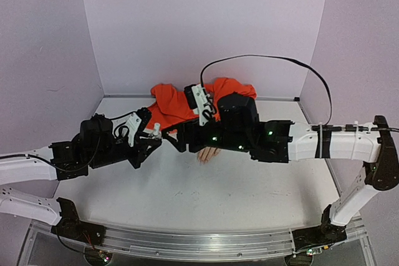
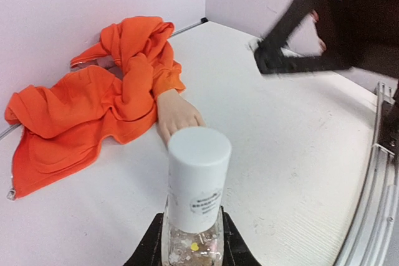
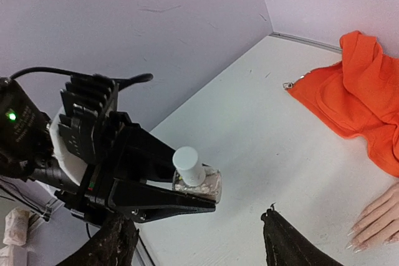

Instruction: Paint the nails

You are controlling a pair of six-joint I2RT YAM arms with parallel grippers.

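So the mannequin hand (image 1: 207,153) is lying palm down around the middle of the white table (image 1: 187,197), fingers pointing toward the near edge, and from the top camera most of it is tucked under the right arm. Its orange sleeve (image 1: 174,104) is bunched up in a heap behind it, toward the back wall. The nails (image 3: 356,236) only really show in the right wrist view, as pale glossy tips at the lower right corner, resting on the table. In the left wrist view the bottle's cap sits right in front of the fingertips and hides them. The left gripper (image 2: 193,247) is clamped around the glass body of a small bottle (image 2: 198,191), which is upright, clear with glittery flecks inside, and has its tall white cap on. The right gripper (image 3: 199,247) has its two fingers spread wide with nothing between them, and it hangs just beside the bottle on the side nearer the hand. There's a strip of bare table between the bottle and the nails. A black cable (image 1: 268,59) loops up over the right arm.
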